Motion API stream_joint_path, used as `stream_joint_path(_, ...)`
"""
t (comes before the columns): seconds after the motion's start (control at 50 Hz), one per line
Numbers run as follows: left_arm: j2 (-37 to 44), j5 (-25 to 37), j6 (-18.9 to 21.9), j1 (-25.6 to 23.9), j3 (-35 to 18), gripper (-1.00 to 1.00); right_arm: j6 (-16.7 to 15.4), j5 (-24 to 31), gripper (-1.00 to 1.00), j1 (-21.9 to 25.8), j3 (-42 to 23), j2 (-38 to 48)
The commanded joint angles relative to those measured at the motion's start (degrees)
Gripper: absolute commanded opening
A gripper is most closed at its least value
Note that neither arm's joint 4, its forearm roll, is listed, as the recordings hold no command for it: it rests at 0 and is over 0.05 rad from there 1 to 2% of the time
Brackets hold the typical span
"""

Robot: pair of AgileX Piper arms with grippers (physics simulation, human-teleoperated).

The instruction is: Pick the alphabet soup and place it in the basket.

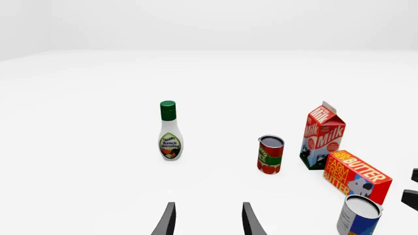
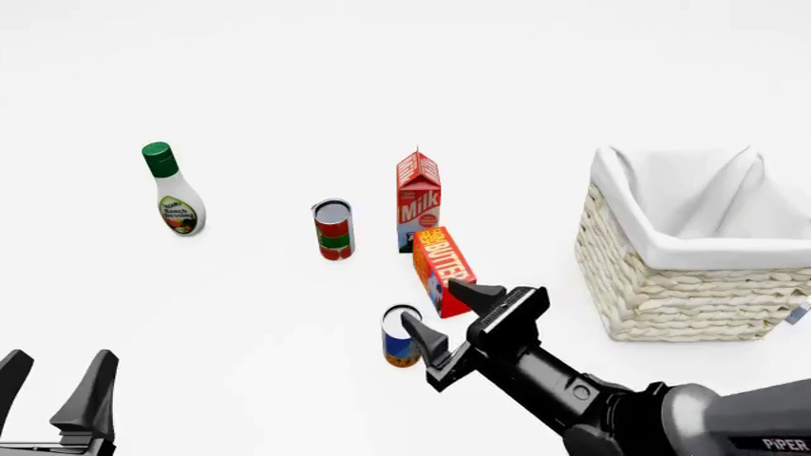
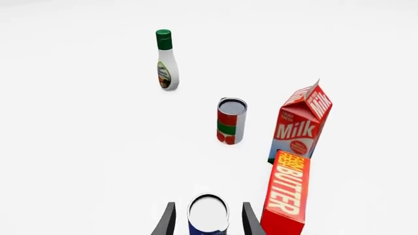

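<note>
Front view had the right gripper (image 2: pixel 443 318) at lower centre of the frame, jaws spread, one finger on each side of the alphabet soup (image 2: pixel 401 336). Couldn't tell contact from that angle. Right wrist view confirmed it: alphabet soup (image 3: pixel 207 215) sat between the two fingers (image 3: pixel 168 220) at the bottom edge, small gaps visible on both sides, so jaws released, not clamped. Can stood upright on the bench (image 2: pixel 254 313).

Butter box (image 2: pixel 443 270) stood just beside the can, up and to the right of it in the front view, and close to the gripper's upper finger. Milk carton (image 2: pixel 417 199) stood upright just behind the butter box, about frame centre. Red can (image 2: pixel 333 229) with green band was left of the milk carton, apart from it. Ranch dressing bottle (image 2: pixel 171 190) stood well apart at upper left.

Basket (image 2: pixel 685 285) was at the right of the front view, white cloth lining up over the rim, well apart from the soup can.

Left gripper (image 2: pixel 57 394) sat at the lower left corner of the front view, jaws released, nothing between them. Left wrist view showed its fingers (image 1: pixel 167 220) over bare bench, soup can (image 1: pixel 359 214) off at lower right.
</note>
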Motion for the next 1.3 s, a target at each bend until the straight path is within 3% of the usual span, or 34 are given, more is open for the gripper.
stream_joint_path(0.02,0.0,0.0,0.0,0.0,0.0,1.00,0.1,-1.0,1.00,-0.3,-0.6,2.5)
stream_joint_path(1.3,0.0,0.0,0.0,0.0,0.0,1.00,0.7,-4.2,1.00,-0.6,-4.9,13.7)
